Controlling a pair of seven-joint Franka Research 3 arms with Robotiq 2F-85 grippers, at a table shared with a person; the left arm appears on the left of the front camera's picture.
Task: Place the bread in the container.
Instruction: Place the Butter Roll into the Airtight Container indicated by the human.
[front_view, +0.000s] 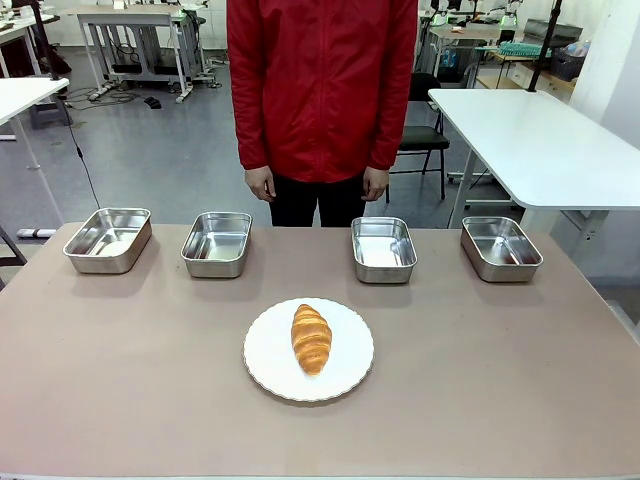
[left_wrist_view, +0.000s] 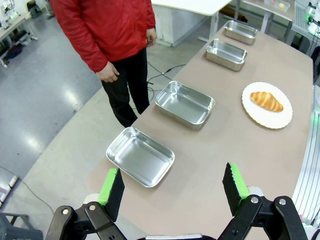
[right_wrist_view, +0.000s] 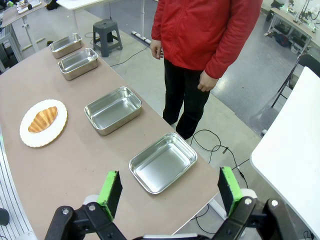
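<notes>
Presently, the bread (front_view: 311, 339) lies on a white plate (front_view: 270, 360) at table centre, with a container (front_view: 384, 249) at its 1 o'clock, one of four alike. The left gripper (left_wrist_view: 172, 171) and right gripper (right_wrist_view: 169, 174) hang spread and empty. Likely faults: a hard pinch crushing the crust, or the wrong tray being chosen.

Bread (front_view: 311, 338) on plate (front_view: 265, 375), middle of table (front_view: 120, 400) — four containers (front_view: 216, 262) in a row behind, two left, two right; person (front_view: 320, 90) beyond far edge.
</notes>
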